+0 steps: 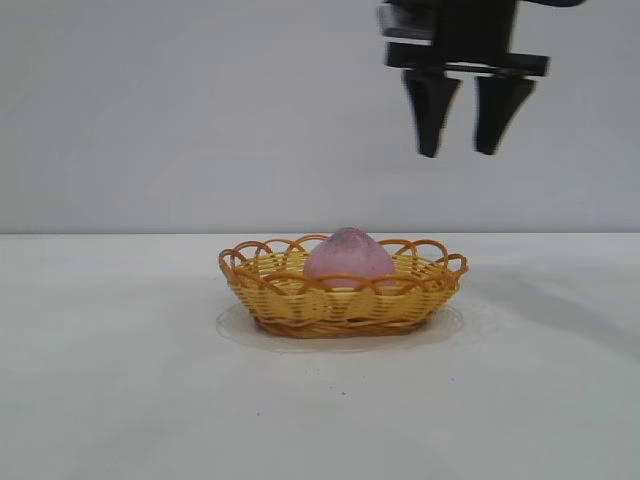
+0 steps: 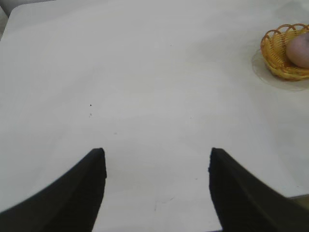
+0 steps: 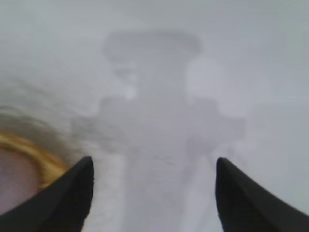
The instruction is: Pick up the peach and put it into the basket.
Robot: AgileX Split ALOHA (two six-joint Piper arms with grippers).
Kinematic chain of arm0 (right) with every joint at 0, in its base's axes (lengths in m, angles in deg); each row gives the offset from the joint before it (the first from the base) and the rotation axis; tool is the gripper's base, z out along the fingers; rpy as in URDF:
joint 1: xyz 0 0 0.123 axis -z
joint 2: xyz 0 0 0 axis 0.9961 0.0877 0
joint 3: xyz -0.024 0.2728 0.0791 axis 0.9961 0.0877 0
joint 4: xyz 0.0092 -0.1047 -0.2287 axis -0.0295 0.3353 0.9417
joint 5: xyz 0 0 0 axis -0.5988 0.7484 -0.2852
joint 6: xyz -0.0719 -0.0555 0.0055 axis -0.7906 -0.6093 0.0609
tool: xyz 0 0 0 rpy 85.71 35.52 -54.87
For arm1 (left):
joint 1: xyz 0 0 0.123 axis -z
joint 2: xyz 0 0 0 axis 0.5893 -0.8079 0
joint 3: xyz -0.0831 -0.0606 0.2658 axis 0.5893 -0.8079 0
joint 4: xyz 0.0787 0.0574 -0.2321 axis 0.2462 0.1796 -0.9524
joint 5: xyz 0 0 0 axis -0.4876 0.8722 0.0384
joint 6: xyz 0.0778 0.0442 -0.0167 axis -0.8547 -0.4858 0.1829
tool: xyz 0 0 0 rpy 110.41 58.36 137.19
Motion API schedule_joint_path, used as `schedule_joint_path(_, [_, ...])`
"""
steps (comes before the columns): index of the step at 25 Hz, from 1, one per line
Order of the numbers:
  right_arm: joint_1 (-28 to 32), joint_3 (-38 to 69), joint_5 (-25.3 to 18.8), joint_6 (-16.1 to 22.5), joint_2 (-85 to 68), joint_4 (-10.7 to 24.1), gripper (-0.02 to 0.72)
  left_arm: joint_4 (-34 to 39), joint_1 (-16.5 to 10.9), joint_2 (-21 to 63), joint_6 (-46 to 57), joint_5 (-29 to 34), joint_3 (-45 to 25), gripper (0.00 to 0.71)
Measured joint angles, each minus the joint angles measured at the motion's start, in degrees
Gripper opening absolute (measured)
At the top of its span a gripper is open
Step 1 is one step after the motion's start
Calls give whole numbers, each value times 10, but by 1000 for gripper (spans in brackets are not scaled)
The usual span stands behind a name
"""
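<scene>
The pink-mauve peach (image 1: 348,257) lies inside the yellow-orange wicker basket (image 1: 300,302) at the middle of the white table. My right gripper (image 1: 459,152) hangs open and empty high above the basket's right end. In the right wrist view the basket's rim (image 3: 29,150) and the peach (image 3: 14,179) show blurred at one edge, beside my open right gripper (image 3: 153,163). My left gripper (image 2: 157,153) is open and empty over bare table, far from the basket (image 2: 277,55) and the peach (image 2: 299,48); it does not show in the exterior view.
A white table (image 1: 120,380) and a plain grey wall behind it. The right gripper's shadow (image 3: 159,111) falls on the table beside the basket. The table's edge (image 2: 297,195) shows in the left wrist view.
</scene>
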Motion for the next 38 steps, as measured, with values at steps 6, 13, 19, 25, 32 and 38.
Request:
schedule_joint_path(6, [83, 0, -1, 26, 0, 1, 459, 0, 0, 0, 0, 0, 0, 408])
schedule_joint_path(13, [149, 0, -1, 39, -1, -1, 459, 0, 0, 0, 0, 0, 0, 408])
schedule_joint_path(19, [155, 0, -4, 40, -68, -5, 459, 0, 0, 0, 0, 0, 0, 408])
schedule_joint_path(25, [155, 69, -5, 40, -219, -6, 459, 0, 0, 0, 0, 0, 0, 408])
schedule_joint_path(32, [155, 283, -11, 40, -426, -5, 459, 0, 0, 0, 0, 0, 0, 408])
schedule_joint_path(38, [155, 471, -13, 40, -618, 0, 459, 0, 0, 0, 0, 0, 0, 408])
